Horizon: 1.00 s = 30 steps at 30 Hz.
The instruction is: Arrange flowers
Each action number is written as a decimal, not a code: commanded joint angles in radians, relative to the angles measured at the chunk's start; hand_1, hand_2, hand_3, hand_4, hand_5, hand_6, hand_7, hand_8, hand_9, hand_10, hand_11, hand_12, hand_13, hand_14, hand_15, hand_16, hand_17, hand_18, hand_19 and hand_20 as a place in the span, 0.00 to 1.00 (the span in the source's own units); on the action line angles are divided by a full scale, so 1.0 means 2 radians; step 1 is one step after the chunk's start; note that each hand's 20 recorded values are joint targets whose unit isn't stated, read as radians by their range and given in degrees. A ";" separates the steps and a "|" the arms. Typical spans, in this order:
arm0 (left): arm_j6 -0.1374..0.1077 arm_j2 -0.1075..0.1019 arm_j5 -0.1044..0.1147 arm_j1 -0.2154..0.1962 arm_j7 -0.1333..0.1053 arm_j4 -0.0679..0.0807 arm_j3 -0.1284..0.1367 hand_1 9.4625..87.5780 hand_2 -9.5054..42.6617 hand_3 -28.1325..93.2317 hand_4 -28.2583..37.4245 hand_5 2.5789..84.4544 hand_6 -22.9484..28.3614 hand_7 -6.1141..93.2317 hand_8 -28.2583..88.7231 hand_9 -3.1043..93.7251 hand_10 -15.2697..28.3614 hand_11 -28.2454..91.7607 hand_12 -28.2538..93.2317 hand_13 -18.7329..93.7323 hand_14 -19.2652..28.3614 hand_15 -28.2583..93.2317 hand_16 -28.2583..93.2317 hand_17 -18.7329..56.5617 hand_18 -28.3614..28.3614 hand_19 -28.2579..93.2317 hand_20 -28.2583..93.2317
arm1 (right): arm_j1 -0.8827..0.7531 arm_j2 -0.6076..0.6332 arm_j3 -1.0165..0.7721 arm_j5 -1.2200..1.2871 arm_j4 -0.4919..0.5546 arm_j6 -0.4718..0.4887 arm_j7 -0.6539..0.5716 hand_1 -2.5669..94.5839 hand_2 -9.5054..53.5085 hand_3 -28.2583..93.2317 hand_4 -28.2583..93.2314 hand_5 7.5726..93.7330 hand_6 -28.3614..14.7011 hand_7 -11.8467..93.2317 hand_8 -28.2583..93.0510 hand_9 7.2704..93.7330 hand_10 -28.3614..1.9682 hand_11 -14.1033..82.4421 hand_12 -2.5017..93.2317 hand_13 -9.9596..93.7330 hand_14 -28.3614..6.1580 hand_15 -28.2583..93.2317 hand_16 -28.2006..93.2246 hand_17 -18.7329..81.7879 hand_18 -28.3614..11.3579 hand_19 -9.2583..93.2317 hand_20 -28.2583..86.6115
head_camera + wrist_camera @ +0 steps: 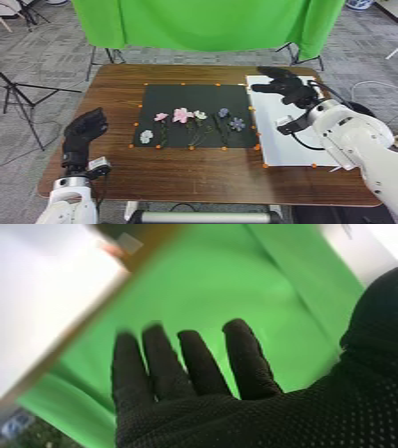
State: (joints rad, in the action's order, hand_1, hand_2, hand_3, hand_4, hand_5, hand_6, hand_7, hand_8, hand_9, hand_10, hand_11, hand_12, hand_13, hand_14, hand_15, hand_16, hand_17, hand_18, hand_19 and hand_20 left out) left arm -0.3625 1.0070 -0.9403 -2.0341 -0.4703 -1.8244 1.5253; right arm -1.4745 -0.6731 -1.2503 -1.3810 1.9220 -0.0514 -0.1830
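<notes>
A: "What surrounds the work?"
B: "Brown wooden table; beyond it, one green cloth. On the tabletop, at right, one white sheet, beside one black mat."
A: "And the hands?"
B: "Right hand: over the sheet's far part, obscuring some of it, fingers straight and apart. Left hand: at the table's left side, fingers curled, close together."
A: "The flowers?"
B: "Six, lying on the mat: two pink, two purple, two whitish. Smallest: orange markers, several, along the edges."
</notes>
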 commanded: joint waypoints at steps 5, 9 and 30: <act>0.007 0.059 -0.052 0.053 -0.035 0.005 -0.012 0.63 0.04 0.79 0.28 0.46 0.42 0.31 0.13 0.42 0.60 0.46 0.32 0.50 0.63 0.40 0.21 0.59 0.67 0.43 0.52 | -0.253 -0.186 -0.191 0.220 0.045 -0.040 0.273 0.07 0.00 0.81 0.00 0.23 0.63 0.15 0.19 0.22 0.49 0.14 0.13 0.24 0.47 0.17 0.41 0.23 0.42 0.11 0.42; 0.028 0.110 -0.090 0.068 -0.033 0.008 -0.020 0.62 0.04 0.79 0.29 0.47 0.42 0.31 0.14 0.44 0.60 0.46 0.32 0.52 0.65 0.41 0.22 0.58 0.69 0.41 0.53 | -0.313 -0.203 -0.218 0.245 0.073 -0.049 0.324 0.06 0.00 0.83 0.00 0.25 0.66 0.17 0.18 0.24 0.51 0.15 0.13 0.28 0.53 0.19 0.40 0.28 0.42 0.09 0.42; 0.083 0.178 -0.162 0.040 -0.023 -0.014 -0.007 0.58 0.03 0.79 0.29 0.55 0.42 0.31 0.14 0.50 0.61 0.45 0.32 0.53 0.65 0.41 0.22 0.55 0.70 0.38 0.53 | -0.324 -0.229 -0.247 0.201 0.101 0.012 0.267 0.00 0.00 0.69 0.00 0.56 0.48 0.15 0.18 0.17 0.69 0.12 0.11 0.14 0.51 0.00 0.53 0.11 0.38 0.08 0.34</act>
State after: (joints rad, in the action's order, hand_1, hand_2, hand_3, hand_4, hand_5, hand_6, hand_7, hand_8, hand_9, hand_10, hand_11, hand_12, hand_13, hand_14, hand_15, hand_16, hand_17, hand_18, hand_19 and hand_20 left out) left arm -0.2505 1.3264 -1.2555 -1.9063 -0.5335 -1.8721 1.5198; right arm -2.1415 -1.1272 -1.7890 -1.0213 2.1199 0.0642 0.3065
